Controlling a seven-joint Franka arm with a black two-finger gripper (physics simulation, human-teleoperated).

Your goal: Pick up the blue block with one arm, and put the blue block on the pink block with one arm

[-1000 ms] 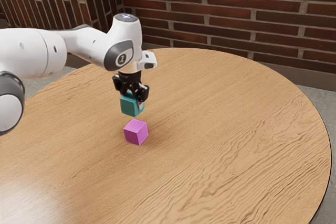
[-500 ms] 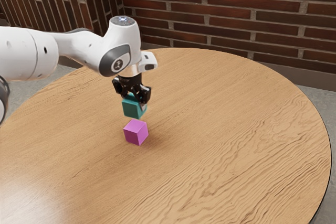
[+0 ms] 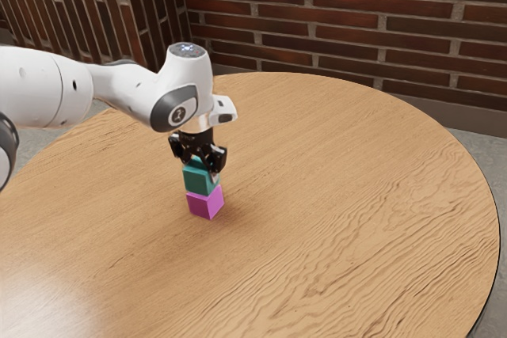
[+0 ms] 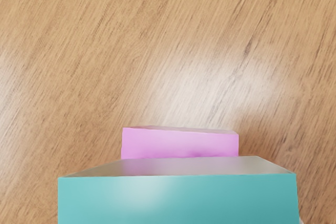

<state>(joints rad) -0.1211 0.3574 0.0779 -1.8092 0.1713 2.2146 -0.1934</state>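
Observation:
The teal-blue block (image 3: 199, 179) rests on top of the pink block (image 3: 204, 203) on the round wooden table (image 3: 333, 187). My black gripper (image 3: 198, 165) comes down from above and is shut on the blue block, its fingers against the block's upper sides. In the wrist view the blue block (image 4: 178, 192) sits right under my hand, and the pink block (image 4: 178, 142) peeks out beyond its edge.
A brick wall (image 3: 341, 13) stands behind the table. The table's far edge curves round on the exterior view's right, with bare wood all around the two stacked blocks.
My hand has lowered with the blue block. It hung above the pink block before; now it sits on the pink block's top.

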